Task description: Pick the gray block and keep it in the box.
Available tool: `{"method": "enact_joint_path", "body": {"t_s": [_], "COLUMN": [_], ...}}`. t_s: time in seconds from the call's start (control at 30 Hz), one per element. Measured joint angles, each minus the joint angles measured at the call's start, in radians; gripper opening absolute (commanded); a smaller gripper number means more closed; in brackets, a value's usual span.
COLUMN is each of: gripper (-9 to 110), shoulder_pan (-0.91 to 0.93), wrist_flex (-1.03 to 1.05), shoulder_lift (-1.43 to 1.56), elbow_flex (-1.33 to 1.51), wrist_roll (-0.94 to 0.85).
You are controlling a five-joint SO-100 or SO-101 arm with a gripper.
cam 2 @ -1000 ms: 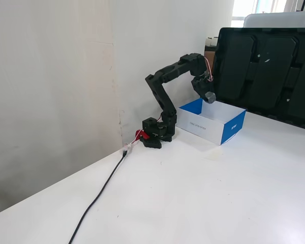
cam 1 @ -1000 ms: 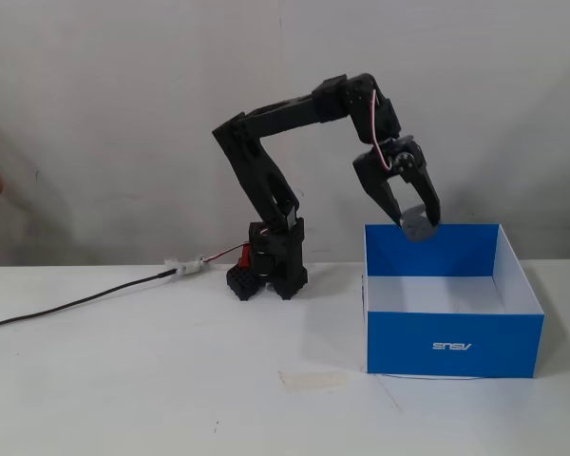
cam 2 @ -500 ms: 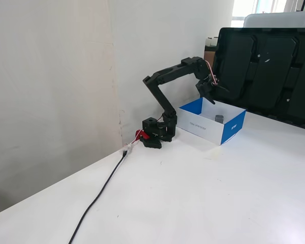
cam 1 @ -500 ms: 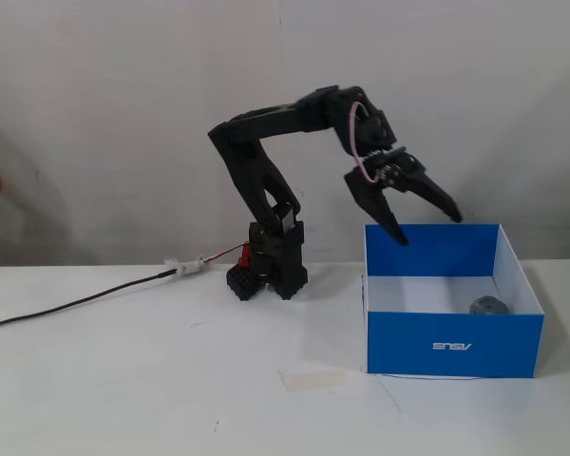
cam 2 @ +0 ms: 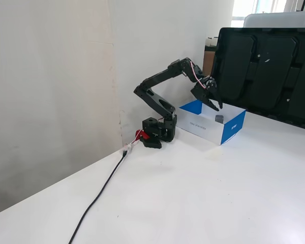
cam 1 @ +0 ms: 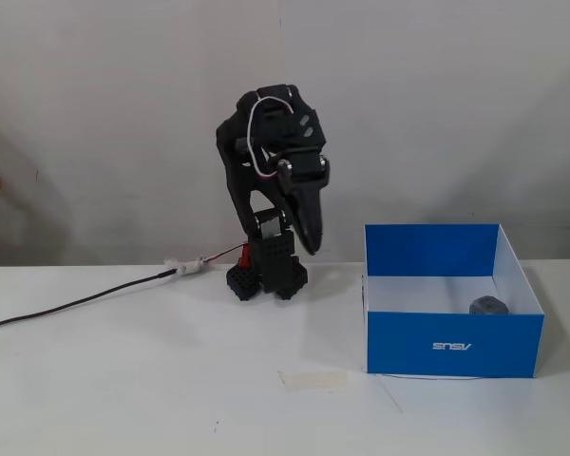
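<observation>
Gripper hangs with its fingers pointing down, in front of the arm's own base in a fixed view, well left of the box and above the table. From that head-on angle the fingers overlap and the gap cannot be read; in the other fixed view the gripper shows two fingers spread apart, with nothing between them, held in the air near the box's far left part. The arm is folded, its upper links bunched high over the base, with a red and white wire looped along the wrist.

The gray block lies on the white floor of the box, toward its right side and close behind the near blue wall; in the other fixed view the block shows as a small gray shape inside the box near the right-hand wall. The box stands open-topped on the table, to the right of the base, its blue front carrying a small white logo.

A black cable runs from the base leftward across the table. A strip of pale tape lies on the table, near and left of the box. A black moulded panel stands behind the box in that other view.
</observation>
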Motion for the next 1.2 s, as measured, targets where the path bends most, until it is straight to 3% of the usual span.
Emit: {"method": "enact_joint_path", "body": {"t_s": [0.2, 0.6, 0.8, 1.2], "gripper": [0, 0, 0, 0], "shoulder_pan": [0.249, 0.44, 0.466, 0.474], "wrist_flex": [-0.149, -0.36, -0.301, -0.195], "shoulder_lift": [0.184, 0.515, 0.862, 0.908], "elbow_flex": [0.238, 0.785, 0.997, 1.092], "wrist_roll": [-0.038, -0.127, -0.152, -0.179]}}
